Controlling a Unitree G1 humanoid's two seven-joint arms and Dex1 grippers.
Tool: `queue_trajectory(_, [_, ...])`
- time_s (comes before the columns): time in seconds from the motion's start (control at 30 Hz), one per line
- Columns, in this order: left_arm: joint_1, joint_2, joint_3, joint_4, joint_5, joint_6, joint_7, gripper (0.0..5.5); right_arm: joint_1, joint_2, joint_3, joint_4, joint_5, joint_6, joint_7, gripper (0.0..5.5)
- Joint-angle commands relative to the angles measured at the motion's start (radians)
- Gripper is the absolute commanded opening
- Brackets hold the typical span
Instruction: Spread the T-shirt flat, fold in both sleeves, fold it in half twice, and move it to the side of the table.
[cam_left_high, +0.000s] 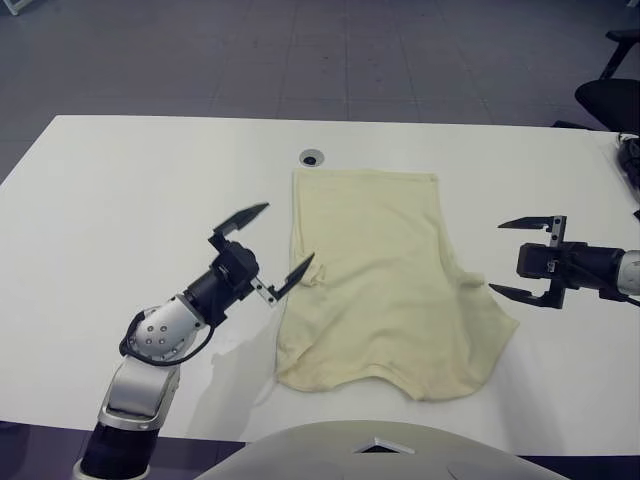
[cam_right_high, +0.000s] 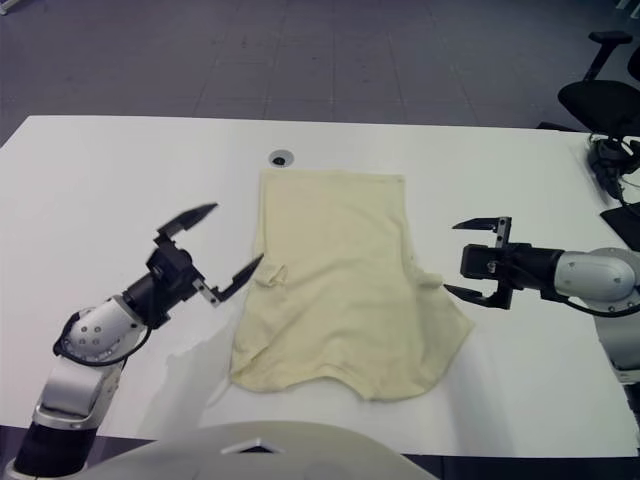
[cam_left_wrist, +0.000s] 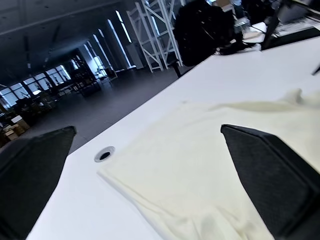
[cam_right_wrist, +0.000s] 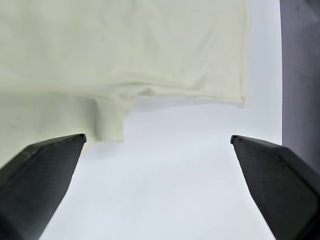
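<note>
Left eye view: T-shirt (cam_left_high: 385, 285) flat between left gripper (cam_left_high: 287, 232), right gripper (cam_left_high: 496, 257), both wide, empty; left sleeve seemingly in, right sleeve still out; halving, moving pending.

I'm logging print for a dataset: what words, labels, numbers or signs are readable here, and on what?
None can be read.
The T-shirt is plain cream, no print or tag visible.
The table is plain white.
The left gripper and right gripper show no legible marking.
The room behind, in the left wrist view, is too blurred to read.
</note>
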Motion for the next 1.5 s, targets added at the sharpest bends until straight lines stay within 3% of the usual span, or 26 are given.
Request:
queue_trajectory(0.03, [-0.043,-0.072,0.028,-0.005,-0.011,0.038,0.083,5.38,-0.021,-0.057,0.024,0.106,-0.030,-0.067,0.040,5.40])
queue_trajectory(0.77, [-0.068,-0.096,0.030,0.039,0.067,0.029,0.116,5.38,0.064,-0.065,0.087,0.145,-0.029,-0.091,0.158,5.40])
queue_trajectory(1.5, [-0.062,-0.095,0.032,0.026,0.103,0.025,0.121,5.40,0.018,-0.063,0.153,0.158,-0.044,-0.107,0.152,1.66])
